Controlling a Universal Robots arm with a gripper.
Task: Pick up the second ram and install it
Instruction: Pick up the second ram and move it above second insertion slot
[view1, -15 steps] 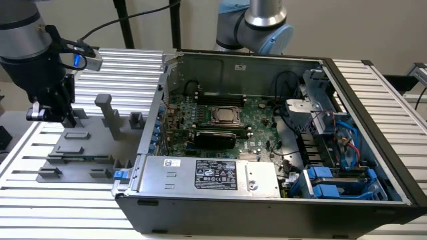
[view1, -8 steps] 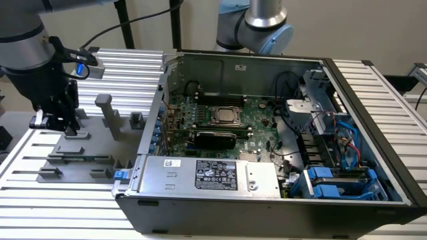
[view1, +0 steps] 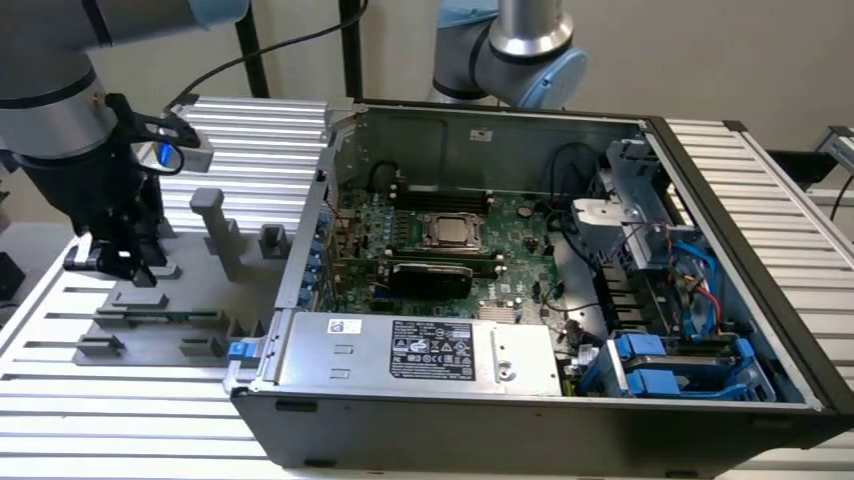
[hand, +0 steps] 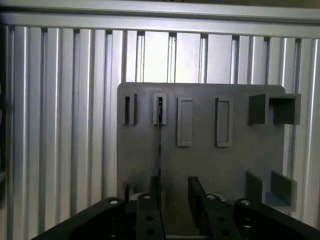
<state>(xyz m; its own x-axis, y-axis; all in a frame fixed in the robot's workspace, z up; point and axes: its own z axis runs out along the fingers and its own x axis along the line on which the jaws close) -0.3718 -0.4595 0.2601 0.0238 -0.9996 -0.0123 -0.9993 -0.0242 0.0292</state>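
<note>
Grey holder plate (hand: 200, 165) with the second ram (hand: 159, 140) edge-on, fingers (hand: 196, 200) spread apart close over it.

In the wrist view I get the second ram (hand: 159, 150) edge-on only, a thin line whose chips I cannot make out. One end of it slips behind one of the jaws, and the picture's edge cuts the jaws off at their base. In the exterior view the arm (view1: 54, 120) runs out of frame at the top and the exterior view's left, the jaws' tips stand out against the grey holder plate, and the computer case (view1: 534, 420) is clipped at the exterior view's right edge.
</note>
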